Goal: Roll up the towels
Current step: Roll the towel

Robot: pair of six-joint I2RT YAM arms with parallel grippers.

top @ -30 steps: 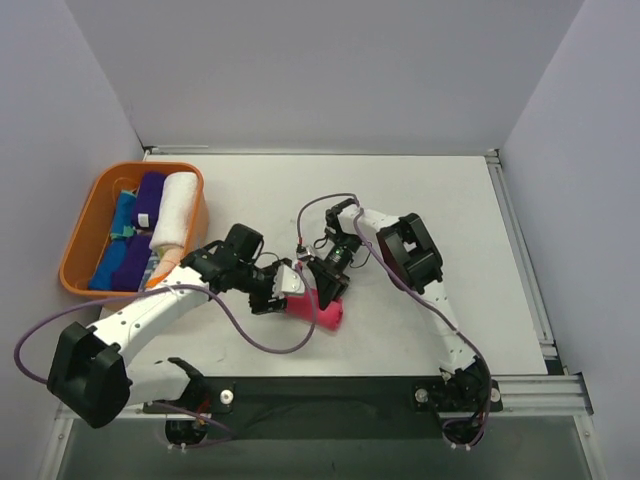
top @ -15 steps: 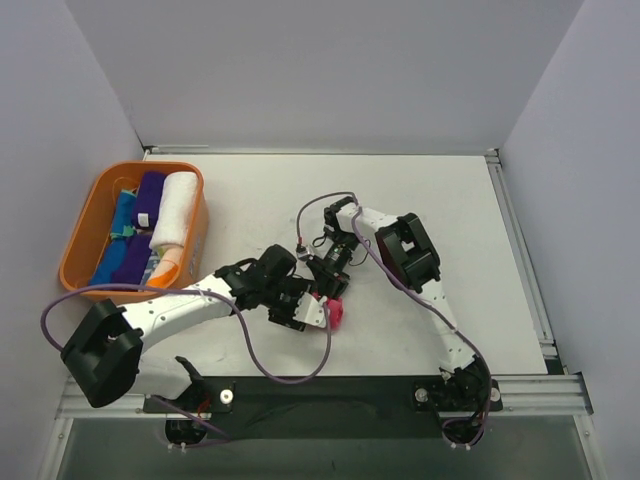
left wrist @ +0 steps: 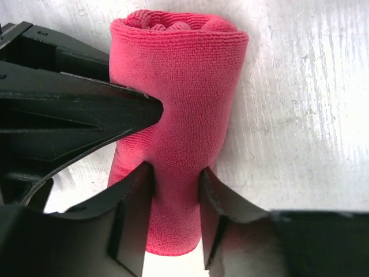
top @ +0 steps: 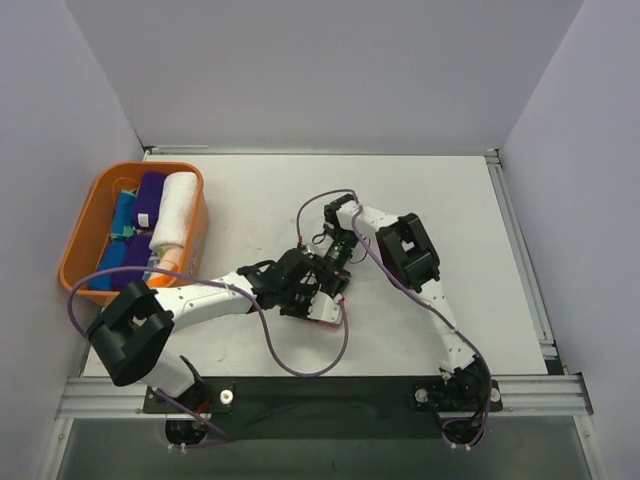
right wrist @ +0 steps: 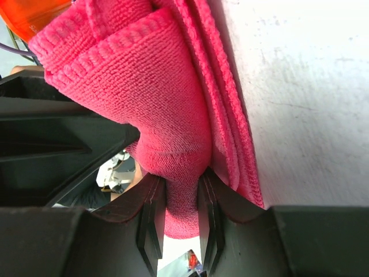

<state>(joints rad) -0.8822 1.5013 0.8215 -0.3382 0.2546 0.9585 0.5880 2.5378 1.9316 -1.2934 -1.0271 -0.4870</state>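
A hot pink towel (left wrist: 179, 104) lies rolled into a cylinder on the white table. My left gripper (left wrist: 176, 193) is shut on its near end, one finger (left wrist: 135, 213) on each side. My right gripper (right wrist: 181, 199) is shut on a bunched fold of the same towel (right wrist: 150, 98), whose layered edges lie against the table. In the top view both grippers meet mid-table, left (top: 318, 302) and right (top: 332, 272), and hide nearly all of the towel; a pink sliver (top: 340, 298) shows.
An orange basket (top: 78, 235) at the far left holds rolled towels: white (top: 176, 210), dark purple (top: 149, 198) and blue (top: 118, 228). Purple cables loop from both arms over the table. Grey walls stand behind and at both sides.
My left gripper has swung right and closed on the pink towel beside the right gripper. The towel, plainly visible a second ago, is now mostly hidden under both grippers.
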